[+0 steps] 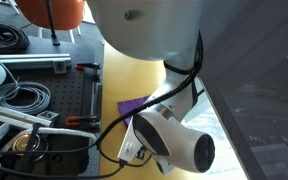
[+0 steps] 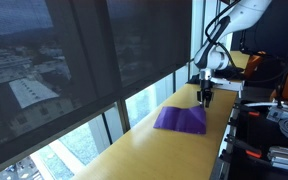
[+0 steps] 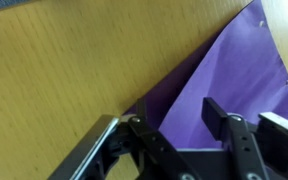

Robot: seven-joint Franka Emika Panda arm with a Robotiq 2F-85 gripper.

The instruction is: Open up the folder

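- Purple paper: the folder lies on the wooden tabletop, just beside the window, and shows in both exterior views; in the wrist view its edge runs slantwise across bare wood.
- Claw: the gripper is spread and holds nothing; its two fingers straddle the folder's edge near a corner, one where purple meets wood, the other over purple; whether the tips touch the cover cannot be told.
- Posture: in an exterior view the gripper hangs point-down over the folder's far end; the cover appears not quite flat there, though the picture is too small to be sure.
- Handling, as a judgement: thin card, very light; flexible, so it will bend instead of swinging like a rigid plate; smooth on smooth wood, so likely to slide if pushed sideways; easily creased by a hard pinch.
- Where to take hold, as a judgement: the free edge of the top cover alone, away from the spine, near the corner between the fingers; a shallow pinch on that one leaf, leaving the lower leaf on the table; which edge is the spine cannot be told from these views.
- Risk, as a judgement: catching both leaves would lift the whole folder shut; a low entry under the top leaf seems called for.
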